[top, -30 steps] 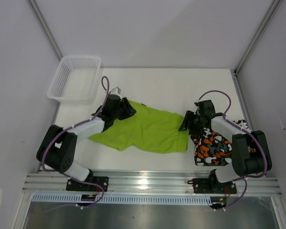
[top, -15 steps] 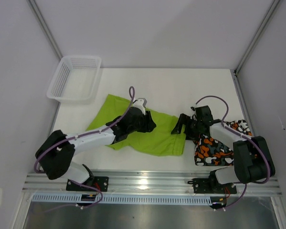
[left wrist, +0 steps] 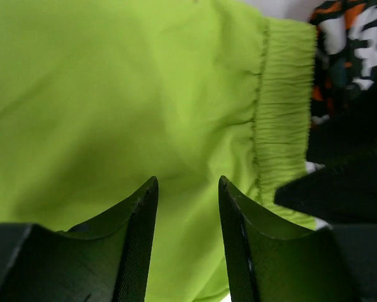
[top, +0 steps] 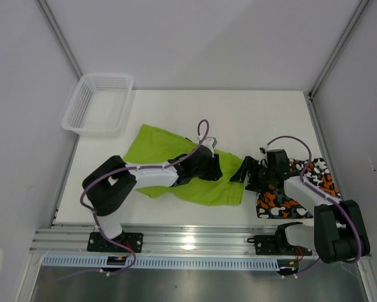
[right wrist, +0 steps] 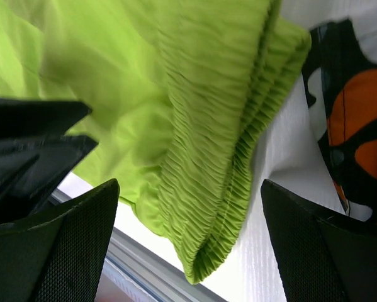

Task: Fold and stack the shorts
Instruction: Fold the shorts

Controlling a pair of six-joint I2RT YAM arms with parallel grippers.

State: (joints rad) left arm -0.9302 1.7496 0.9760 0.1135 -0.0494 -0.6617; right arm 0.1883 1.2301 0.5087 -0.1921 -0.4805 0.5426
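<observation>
Though grey-walled, white table [top: 257, 119] under lime shorts [top: 157, 141]

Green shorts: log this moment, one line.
green shorts: spread | left tool: open, above them | right tool: open, at waistband | patterned shorts: flat

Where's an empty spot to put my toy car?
The big bare patch is at the back of the table, right of the basket and behind the green shorts. Up front it is crowded: the left claw and right claw hang over the green shorts, camo shorts beside.
</observation>
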